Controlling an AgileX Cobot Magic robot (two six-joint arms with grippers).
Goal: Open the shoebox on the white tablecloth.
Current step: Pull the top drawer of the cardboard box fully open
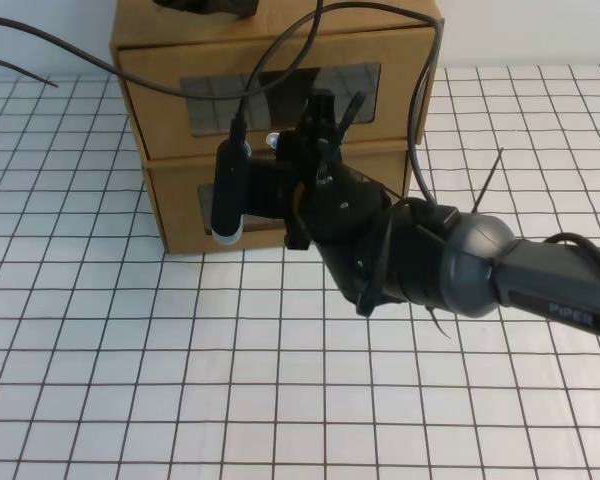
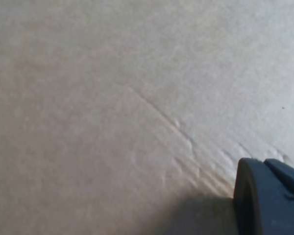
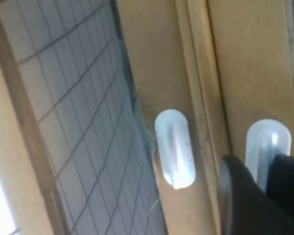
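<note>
Two brown window boxes stand stacked on the white tablecloth (image 1: 180,380). The upper one is the shoebox (image 1: 280,55), with its white tab (image 3: 267,137) at the bottom edge of its front (image 3: 250,58). My right gripper (image 1: 298,140) reaches in at the seam between the boxes. In the right wrist view its dark fingers (image 3: 240,200) stand close on either side of that tab, the right gripper (image 3: 262,186) still slightly apart. My left gripper (image 1: 205,5) rests on the shoebox top. In its own view the left gripper (image 2: 263,166) shows two dark fingers lying together against bare cardboard.
The lower box (image 1: 180,225) has its own white tab (image 3: 174,149) just across the seam, beside a window (image 3: 73,112) that reflects the grid. Black cables (image 1: 420,90) loop in front of the shoebox. The right arm (image 1: 500,270) crosses the cloth from the right.
</note>
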